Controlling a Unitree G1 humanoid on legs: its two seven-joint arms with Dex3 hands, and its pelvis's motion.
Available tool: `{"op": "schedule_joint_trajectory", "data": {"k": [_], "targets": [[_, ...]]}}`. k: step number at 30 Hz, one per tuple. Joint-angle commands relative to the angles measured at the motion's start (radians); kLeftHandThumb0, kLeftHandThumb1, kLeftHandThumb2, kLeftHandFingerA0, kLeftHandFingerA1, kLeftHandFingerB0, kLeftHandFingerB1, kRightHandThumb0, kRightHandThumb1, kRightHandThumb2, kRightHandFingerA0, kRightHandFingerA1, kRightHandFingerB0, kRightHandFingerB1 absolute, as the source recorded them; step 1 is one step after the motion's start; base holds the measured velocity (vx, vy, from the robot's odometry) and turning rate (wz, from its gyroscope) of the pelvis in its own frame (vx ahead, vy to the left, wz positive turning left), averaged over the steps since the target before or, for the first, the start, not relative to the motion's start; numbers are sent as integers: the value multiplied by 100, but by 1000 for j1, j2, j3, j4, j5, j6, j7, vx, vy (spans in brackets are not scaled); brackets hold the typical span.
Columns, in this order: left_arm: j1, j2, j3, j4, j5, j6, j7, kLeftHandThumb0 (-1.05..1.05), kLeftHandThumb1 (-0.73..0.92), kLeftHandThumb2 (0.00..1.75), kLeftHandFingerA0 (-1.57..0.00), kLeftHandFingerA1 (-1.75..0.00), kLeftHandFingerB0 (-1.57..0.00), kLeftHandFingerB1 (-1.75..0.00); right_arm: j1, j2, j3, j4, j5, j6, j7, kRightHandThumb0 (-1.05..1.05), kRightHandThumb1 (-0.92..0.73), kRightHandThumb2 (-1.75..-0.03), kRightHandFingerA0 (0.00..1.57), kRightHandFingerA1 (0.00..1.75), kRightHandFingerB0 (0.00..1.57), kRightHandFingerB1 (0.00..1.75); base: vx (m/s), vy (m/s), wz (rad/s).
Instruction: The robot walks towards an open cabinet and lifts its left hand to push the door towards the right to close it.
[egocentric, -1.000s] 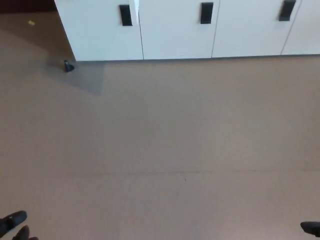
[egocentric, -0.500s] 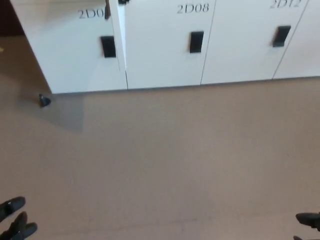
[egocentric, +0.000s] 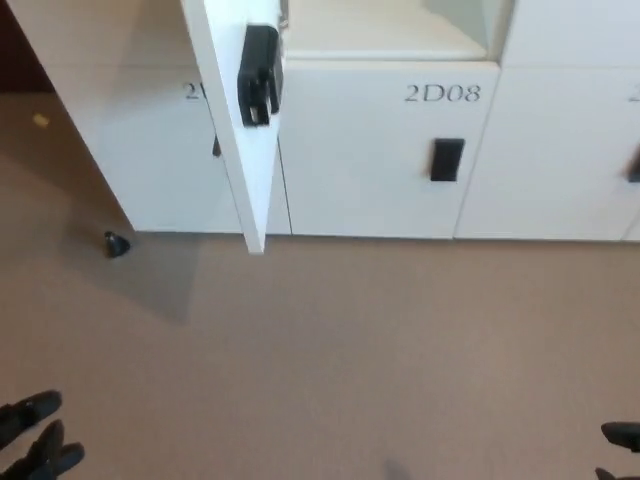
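A white cabinet door (egocentric: 240, 130) stands open, edge-on toward me, with a black handle (egocentric: 259, 72) on its right face. Behind it the open compartment (egocentric: 385, 25) shows at the top of the head view, above the closed door marked 2D08 (egocentric: 385, 150). My left hand (egocentric: 35, 440) shows only as black fingertips at the bottom left corner, low and far from the door, fingers apart and holding nothing. Of my right hand (egocentric: 620, 440) only a dark tip shows at the bottom right edge.
A row of white locker doors (egocentric: 560, 150) with black handles runs along the back. A small black doorstop (egocentric: 116, 244) sits on the brown floor (egocentric: 340, 350) left of the cabinet. A dark wall strip shows at the far left.
The camera has moved closer and tilted up: the lockers appear larger and lower, and the open door and compartment have come into view. My hands stay at the bottom corners.
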Motion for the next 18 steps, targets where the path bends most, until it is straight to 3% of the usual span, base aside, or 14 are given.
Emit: {"op": "schedule_joint_trajectory", "data": {"k": [1, 6, 7, 8, 18], "targets": [[7, 20, 1, 8, 10, -18, 7, -38, 77, 61, -64, -55, -51, -47, 26, 4, -4, 12, 7, -4, -9, -40, -56, -80, 65, 59, 48, 52, 509, -57, -11], [10, 22, -5, 11, 12, -22, -1, -37, 76, 61, -62, -55, -50, -47, 40, 6, -9, 17, 11, -11, -8, -40, -57, -79, 64, 58, 47, 52, 499, -25, -22], [8, 23, -8, 16, 15, -25, 1, -36, 76, 61, -64, -55, -52, -48, 46, 8, -11, 14, 14, -13, -6, -33, -67, -59, 70, 47, 52, 41, 501, 6, -41], [5, 25, -11, 20, 17, -25, -1, -37, 75, 61, -64, -55, -51, -47, 52, 9, -12, 13, 15, -13, -7, -40, -57, -80, 65, 58, 48, 52, 378, 114, -65], [3, 30, -20, 24, 19, -34, -1, -36, 75, 61, -64, -55, -52, -48, 62, 14, -9, 7, 7, -5, -21, -41, -57, -80, 65, 59, 48, 52, 356, 140, -7]]}}
